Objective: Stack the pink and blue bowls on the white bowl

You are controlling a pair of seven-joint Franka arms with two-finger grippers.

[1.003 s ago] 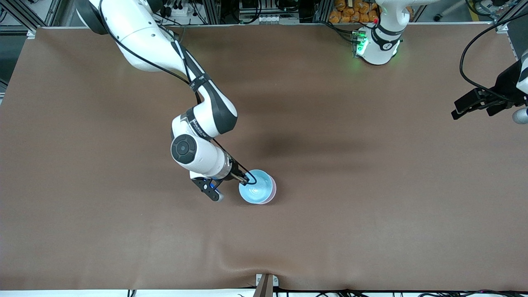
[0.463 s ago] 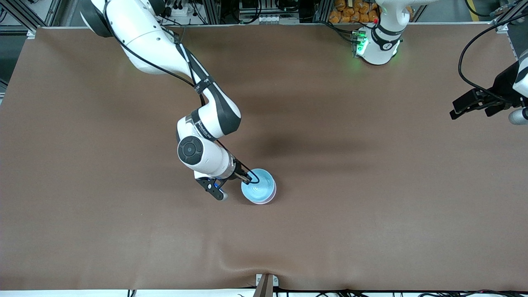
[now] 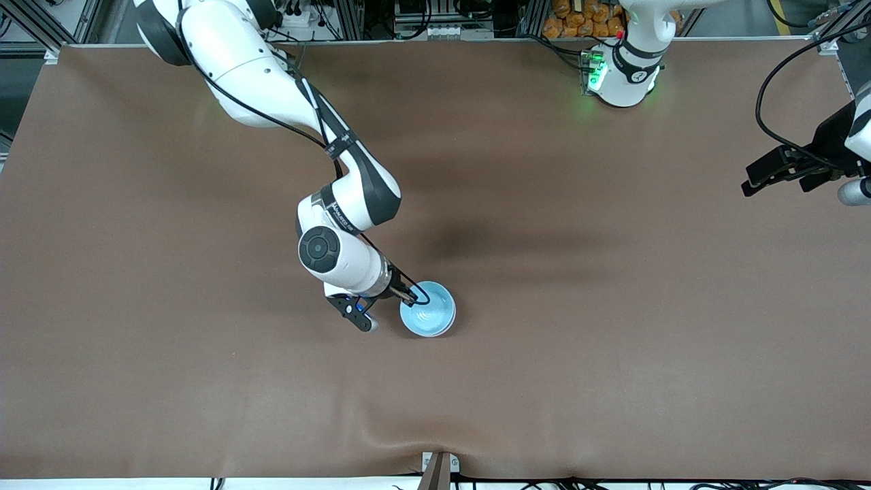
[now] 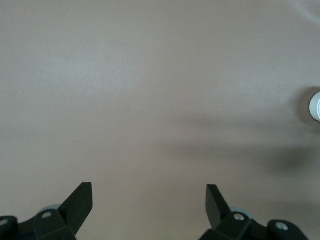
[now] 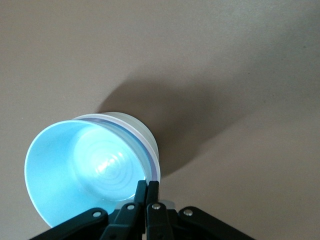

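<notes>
The blue bowl [image 3: 427, 309] is seen nested on the stack at centre frame on the brown surface [image 3: 612, 340]; the pink bowl [image 5: 150, 150] shows only as a thin rim band. The white bowl [image 5: 137, 127] is mostly hidden beneath. The blue bowl's rim is pinched by the right gripper [image 5: 146, 192]. The left gripper [image 4: 150, 200], spread wide and empty, waits at the right edge.

I had the right arm reaching out over the middle of the bench, elbow bent, wrist angled down, its black two-finger gripper [image 3: 410, 295] pinched together on the rim of the sky-blue bowl [image 3: 429, 312]. The left arm waited, its black gripper [image 4: 149, 201] spread wide above the bench's left-arm end.
</notes>
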